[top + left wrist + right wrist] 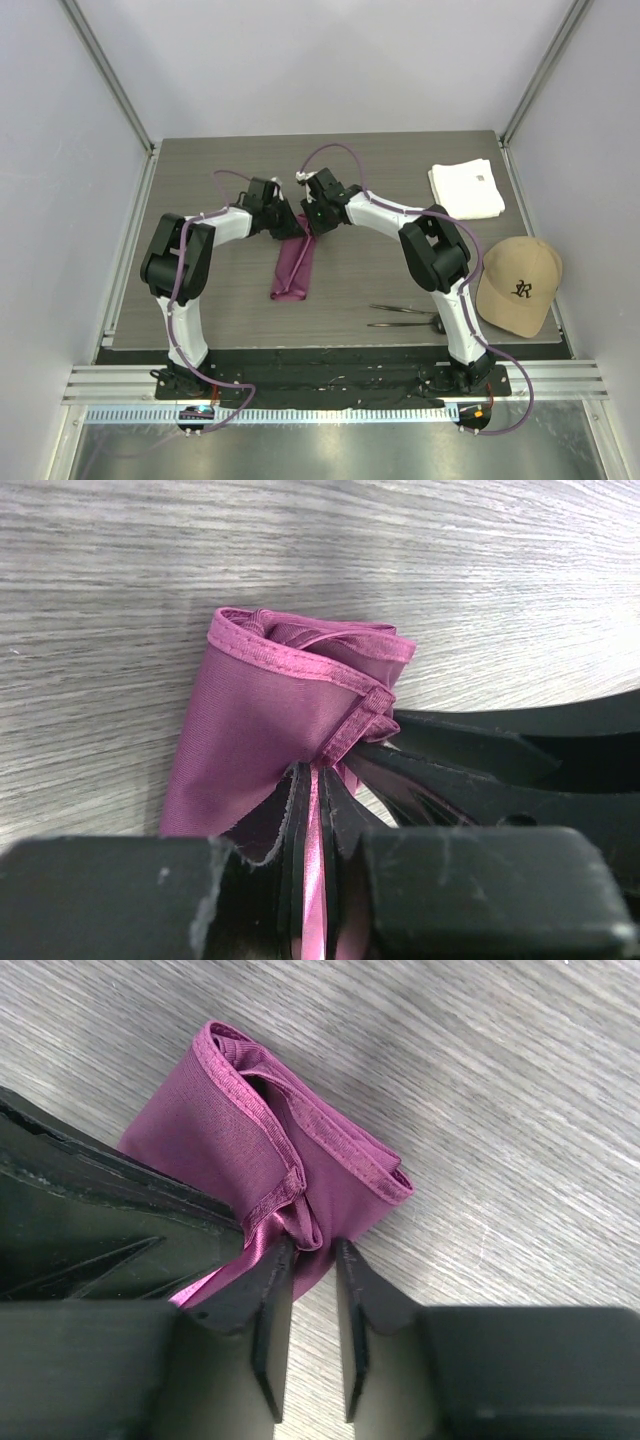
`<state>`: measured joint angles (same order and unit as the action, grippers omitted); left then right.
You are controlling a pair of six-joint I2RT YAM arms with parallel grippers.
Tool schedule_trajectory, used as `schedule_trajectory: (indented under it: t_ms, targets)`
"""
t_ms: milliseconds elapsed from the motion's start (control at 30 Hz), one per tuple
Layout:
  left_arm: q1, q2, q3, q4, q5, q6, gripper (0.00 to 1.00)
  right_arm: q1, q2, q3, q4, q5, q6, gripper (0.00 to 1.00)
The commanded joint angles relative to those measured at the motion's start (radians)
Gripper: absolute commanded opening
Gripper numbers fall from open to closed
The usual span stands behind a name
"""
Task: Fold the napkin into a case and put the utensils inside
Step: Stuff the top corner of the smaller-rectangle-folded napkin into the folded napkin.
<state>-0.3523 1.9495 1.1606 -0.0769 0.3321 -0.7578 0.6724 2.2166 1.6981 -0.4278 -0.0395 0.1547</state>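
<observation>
From above, the napkin [292, 268] lies as a narrow folded strip mid-way across the surface [200, 165], the utensils [404, 316] off to its right. Left wrist: the left jaws clench a hem, and that pinch should hold firm. Right wrist: the right jaws stand parted at a bunched fold. Whether they grip, I cannot tell — best part the layers gently.

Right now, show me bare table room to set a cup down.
Bare: far-left corner of the table, beyond the left arm; near strip between the napkin and the utensils. Crowded: right side, with white cloth, cap and utensils; centre, around the napkin.
</observation>
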Motion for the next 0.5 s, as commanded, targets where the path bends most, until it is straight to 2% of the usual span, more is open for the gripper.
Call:
schedule_trajectory:
  t_ms: [0, 167, 200, 267, 467]
  targets:
    - [-0.002, -0.043, 0.048, -0.024, -0.013, 0.025, 0.11, 0.001, -0.083, 0.002, -0.006, -0.003, -0.009, 0.22]
    - [-0.001, -0.041, 0.068, -0.044, -0.025, 0.04, 0.1, -0.002, -0.1, -0.02, -0.002, -0.007, -0.009, 0.21]
    - [-0.001, -0.037, 0.071, -0.05, -0.025, 0.041, 0.1, -0.004, -0.106, -0.026, 0.001, -0.005, -0.007, 0.27]
    - [-0.002, -0.021, 0.089, -0.061, -0.024, 0.048, 0.1, -0.007, -0.112, -0.034, 0.001, -0.008, -0.006, 0.3]
    - [-0.001, 0.0, 0.099, -0.066, -0.024, 0.052, 0.1, -0.02, -0.115, -0.051, 0.004, -0.028, -0.011, 0.29]
